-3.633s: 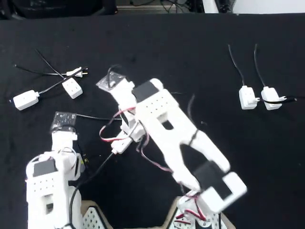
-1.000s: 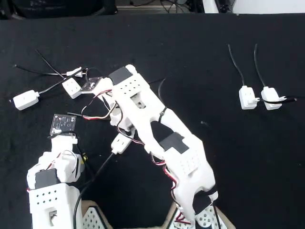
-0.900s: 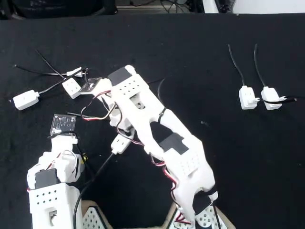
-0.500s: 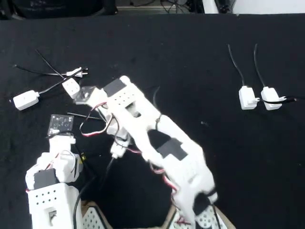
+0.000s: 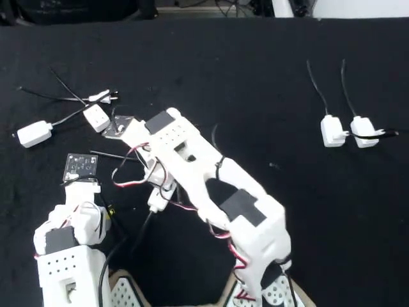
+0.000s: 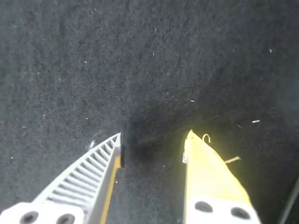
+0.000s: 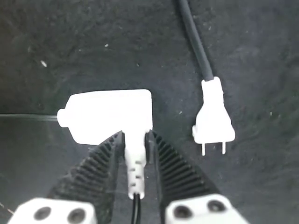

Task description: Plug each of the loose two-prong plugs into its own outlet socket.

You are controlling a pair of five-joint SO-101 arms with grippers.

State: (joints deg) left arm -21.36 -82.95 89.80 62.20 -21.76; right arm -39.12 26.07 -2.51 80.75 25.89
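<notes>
1. A white plug [image 7: 135, 161] sits between the jaws of the right gripper [image 7: 134, 138], which are clenched on its body. Its front end meets the edge of a white outlet socket [image 7: 110, 115], and its prongs are hidden.
2. Just beside that socket lies a loose plug [image 7: 213, 122]. Both its prongs are bare and its black cable [image 7: 194, 37] trails away across the surface.
3. Seen from above, the right arm stretches diagonally to the left part of the black surface [image 5: 255, 77]. There its gripper touches the socket.
4. A second socket [image 5: 34, 133] lies farther left, apart from the first, on a thin lead.
5. The left gripper [image 6: 152, 140] hangs over bare surface near its own base, its jaws released and holding nothing.
6. Well apart, on the right side, a far socket [image 5: 331, 130] and a neighbouring socket [image 5: 363, 131] lie side by side, each with a thin lead.
</notes>
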